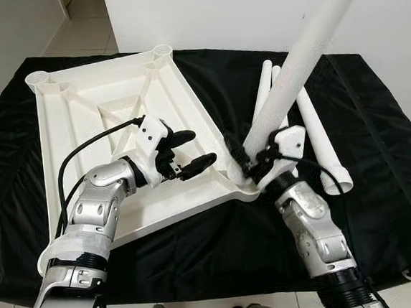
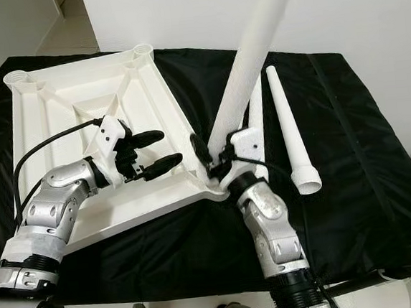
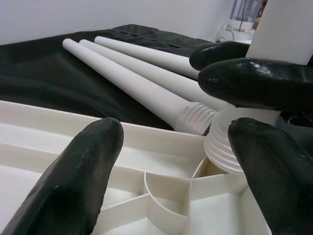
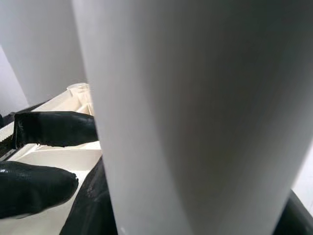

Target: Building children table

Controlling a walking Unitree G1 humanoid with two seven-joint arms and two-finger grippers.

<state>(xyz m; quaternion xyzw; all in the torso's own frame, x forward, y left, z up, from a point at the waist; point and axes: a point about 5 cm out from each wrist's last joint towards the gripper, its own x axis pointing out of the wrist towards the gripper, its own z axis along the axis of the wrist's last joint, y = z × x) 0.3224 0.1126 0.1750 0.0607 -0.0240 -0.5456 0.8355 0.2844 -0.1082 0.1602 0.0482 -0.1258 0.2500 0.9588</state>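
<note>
Your right gripper [image 1: 253, 165] is closed around a white table leg [image 1: 304, 51], holding it tilted up with its bottom end at the near right corner socket of the upside-down white tabletop [image 1: 95, 127]. The tabletop lies on the left of the black cloth [image 1: 377, 139]. Your left gripper [image 1: 191, 152] hovers over the tabletop beside that corner, fingers spread apart, holding nothing. Three more legs [image 2: 290, 128] lie on the cloth to the right

tabletop [image 1: 114, 97]: upside down on black cloth [image 1: 378, 146]
right gripper [image 1: 253, 165]: clamped on leg [image 1: 304, 51] at tabletop's near corner
left gripper [image 1: 191, 152]: fingers apart over tabletop
</note>
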